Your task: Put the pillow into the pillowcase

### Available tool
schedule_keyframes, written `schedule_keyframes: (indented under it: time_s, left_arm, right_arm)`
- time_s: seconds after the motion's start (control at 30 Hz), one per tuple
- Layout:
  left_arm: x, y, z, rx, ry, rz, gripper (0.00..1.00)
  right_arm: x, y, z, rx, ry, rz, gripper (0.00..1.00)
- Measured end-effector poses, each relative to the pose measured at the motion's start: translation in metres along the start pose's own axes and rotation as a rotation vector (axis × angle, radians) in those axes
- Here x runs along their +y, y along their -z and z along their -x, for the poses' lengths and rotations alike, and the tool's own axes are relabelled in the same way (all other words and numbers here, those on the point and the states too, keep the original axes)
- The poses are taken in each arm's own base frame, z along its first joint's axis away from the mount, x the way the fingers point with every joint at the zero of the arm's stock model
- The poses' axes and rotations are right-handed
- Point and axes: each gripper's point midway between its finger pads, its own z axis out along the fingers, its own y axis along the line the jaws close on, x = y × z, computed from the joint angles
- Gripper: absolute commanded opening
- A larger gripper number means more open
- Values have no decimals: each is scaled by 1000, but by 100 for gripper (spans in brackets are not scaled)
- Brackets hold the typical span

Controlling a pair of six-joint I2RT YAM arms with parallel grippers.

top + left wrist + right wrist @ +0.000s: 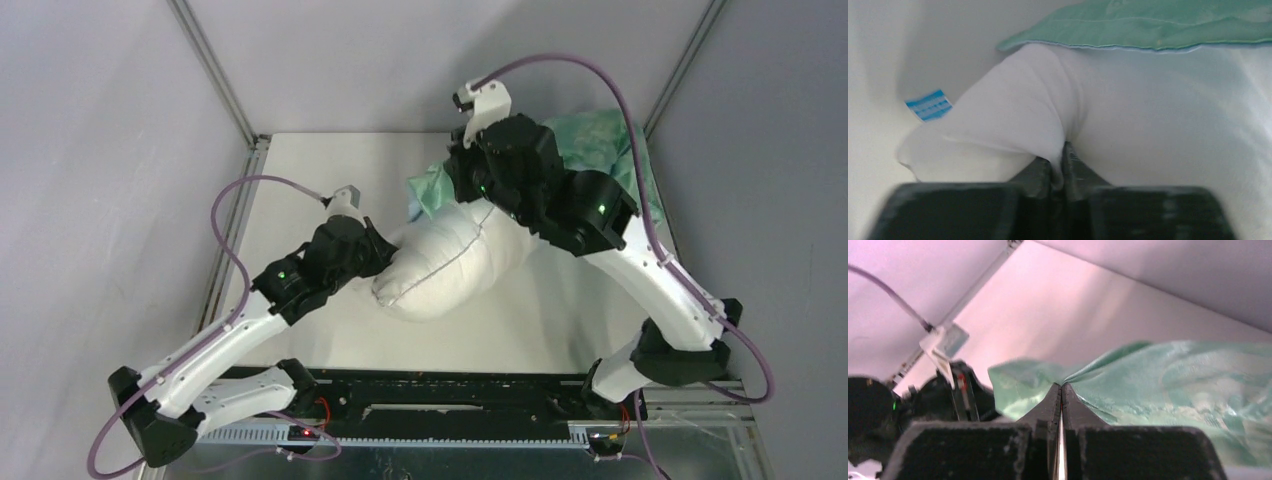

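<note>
1. Gripping a bunched fold at the near-left end of the pillow (450, 265), the left claw (1058, 165) was clamped tight on the cream fabric
2. Resting on the table (300, 200), the pillow ran its long axis from that near-left end toward the far right, where the edge of the pillowcase (600, 135) lay over its far end
3. The right claw (1061, 390) was closed on the pillowcase's green edge, just above the pillow's far end; the sack lay beyond the pillow, so I judged the next move to be a push along that axis
4. The left arm was nearer the pillow, the right nearer the pillowcase
5. Counted: one pillow, one pillowcase, two claws
</note>
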Motion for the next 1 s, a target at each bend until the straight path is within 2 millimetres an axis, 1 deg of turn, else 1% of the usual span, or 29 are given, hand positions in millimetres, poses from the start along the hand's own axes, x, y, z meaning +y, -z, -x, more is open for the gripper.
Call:
schedule_keyframes:
  time_s: [0.03, 0.07, 0.1, 0.13, 0.2, 0.27, 0.3, 0.33, 0.4, 0.47, 0.53, 0.57, 0.63, 0.67, 0.7, 0.73, 0.77, 0.8, 0.83, 0.87, 0.9, 0.97, 1.0]
  left_arm:
    - [-7, 6, -2, 14, -2, -26, 33]
    - [-15, 14, -4, 28, 0, -61, 40]
    - [-19, 20, -3, 30, -1, -81, 49]
    - [-23, 25, -2, 30, 4, -104, 58]
    - [-26, 35, 2, 26, 5, -132, 74]
    - [-30, 45, 9, 13, 3, -152, 88]
    - [-32, 50, 14, 0, -3, -162, 92]
    - [-34, 56, 20, -17, -1, -176, 97]
    - [-37, 69, 32, -57, 0, -199, 100]
    - [-33, 81, 44, -101, 0, -203, 100]
    - [-24, 85, 50, -129, -6, -178, 100]
    - [-20, 87, 52, -138, -12, -168, 100]
    - [-15, 85, 50, -130, -34, -148, 100]
    - [-14, 82, 48, -121, -45, -136, 100]
    - [-12, 76, 45, -108, -58, -119, 100]
    - [-9, 67, 41, -96, -69, -98, 99]
    - [-4, 57, 36, -79, -79, -72, 97]
    - [4, 44, 29, -57, -89, -35, 95]
    - [12, 35, 24, -40, -92, -3, 95]
    - [19, 24, 20, -25, -93, 31, 94]
    - [32, 10, 13, -1, -91, 80, 93]
    - [49, -2, 7, 22, -81, 134, 93]
    - [56, -5, 7, 22, -71, 153, 93]
  right_arm:
    - [2, 0, 11, -15, -5, 8, 0]
    - [4, -4, 21, -23, -13, 17, 0]
    - [5, -11, 25, -23, -21, 26, 0]
    - [4, -20, 27, -18, -28, 28, 0]
    - [-3, -49, 19, 22, -38, 19, 0]
    - [-17, -87, -5, 100, -47, -12, 0]
    - [-25, -109, -24, 151, -53, -28, 0]
    - [-33, -130, -44, 203, -61, -40, 0]
    - [-46, -163, -84, 297, -84, -54, 0]
    - [-59, -190, -123, 391, -106, -67, 0]
    - [-69, -202, -144, 442, -125, -79, 0]
    - [-72, -205, -147, 450, -132, -81, 0]
    - [-75, -205, -145, 448, -138, -79, 1]
    - [-73, -204, -137, 431, -140, -73, 13]
    - [-70, -204, -127, 406, -141, -64, 32]
    - [-67, -203, -120, 390, -139, -55, 49]
    - [-63, -200, -109, 363, -134, -46, 64]
    - [-58, -195, -97, 334, -113, -35, 71]
    - [-54, -190, -90, 316, -112, -33, 74]
    - [-52, -182, -82, 295, -94, -35, 74]
    - [-51, -174, -73, 271, -80, -40, 73]
    - [-52, -157, -62, 238, -57, -52, 72]
    - [-56, -145, -58, 227, -45, -63, 71]
